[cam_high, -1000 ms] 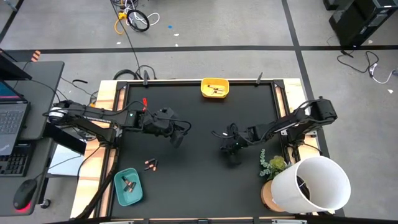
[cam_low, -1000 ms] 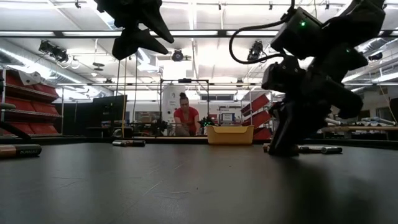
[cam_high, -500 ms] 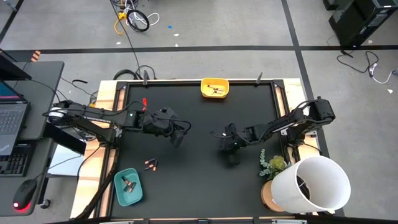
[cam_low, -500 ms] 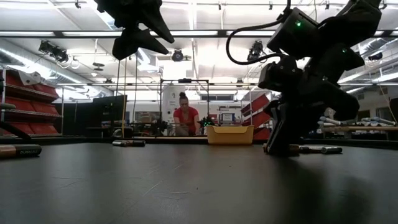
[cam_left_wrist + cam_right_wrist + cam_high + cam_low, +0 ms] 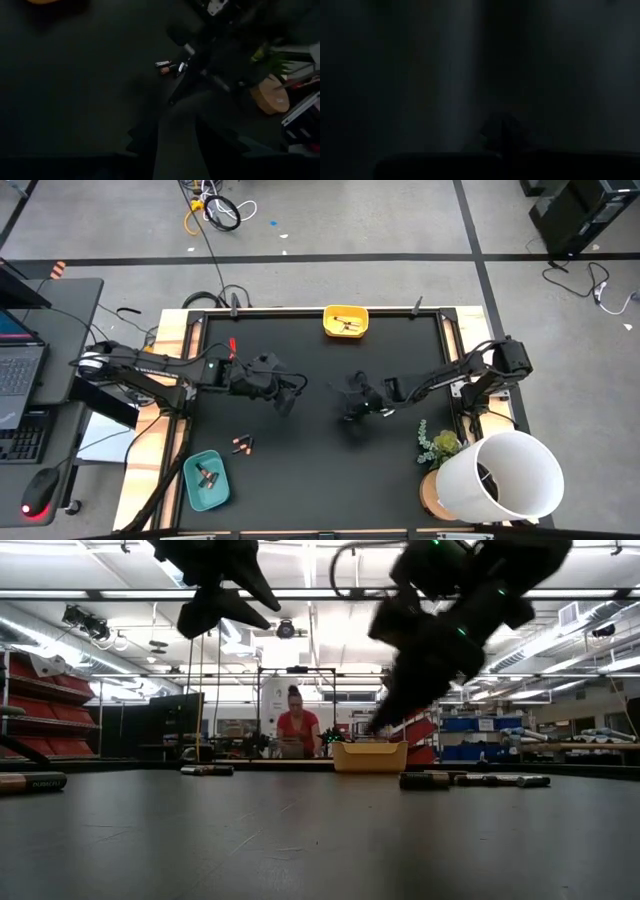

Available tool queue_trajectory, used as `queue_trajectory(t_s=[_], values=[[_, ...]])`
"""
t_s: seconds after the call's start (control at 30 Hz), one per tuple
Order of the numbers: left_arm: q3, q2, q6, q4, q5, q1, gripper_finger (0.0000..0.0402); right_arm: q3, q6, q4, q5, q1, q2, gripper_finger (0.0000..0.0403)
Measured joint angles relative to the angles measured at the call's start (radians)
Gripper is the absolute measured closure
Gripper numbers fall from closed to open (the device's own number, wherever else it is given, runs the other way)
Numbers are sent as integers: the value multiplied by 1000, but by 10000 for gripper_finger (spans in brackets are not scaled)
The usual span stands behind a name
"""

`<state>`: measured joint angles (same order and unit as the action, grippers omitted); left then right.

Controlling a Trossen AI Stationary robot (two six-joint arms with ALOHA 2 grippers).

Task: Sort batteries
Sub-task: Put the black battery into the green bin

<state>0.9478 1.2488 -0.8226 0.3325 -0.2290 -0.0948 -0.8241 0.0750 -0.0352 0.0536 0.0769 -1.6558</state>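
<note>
Three batteries (image 5: 241,444) lie near the teal tray (image 5: 206,480), which holds about four more; the yellow tray (image 5: 345,321) holds a few. My right gripper (image 5: 347,396) hangs pinched together over the mat's middle; whether it grips a battery, I cannot tell. My left gripper (image 5: 291,394) hovers beside it, partly spread.

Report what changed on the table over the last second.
The right hand rose off the mat and swung left toward the table's middle, its fingers shut; whether it carries a battery cannot be seen. The left hand, yellow tray and teal tray stayed put.
</note>
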Motion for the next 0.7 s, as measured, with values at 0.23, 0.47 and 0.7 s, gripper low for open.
queue_trajectory(t_s=[0.23, 0.47, 0.7], values=[[-79, 1, -94, -76, 8, -39, 255, -76, 80, 108, -158, -72, 7, 400], [-82, 1, -87, -101, 15, -51, 255, -89, -4, 327, -299, -73, 23, 354], [-82, 0, -73, -114, 16, -50, 255, -89, -86, 421, -247, -74, 23, 250]])
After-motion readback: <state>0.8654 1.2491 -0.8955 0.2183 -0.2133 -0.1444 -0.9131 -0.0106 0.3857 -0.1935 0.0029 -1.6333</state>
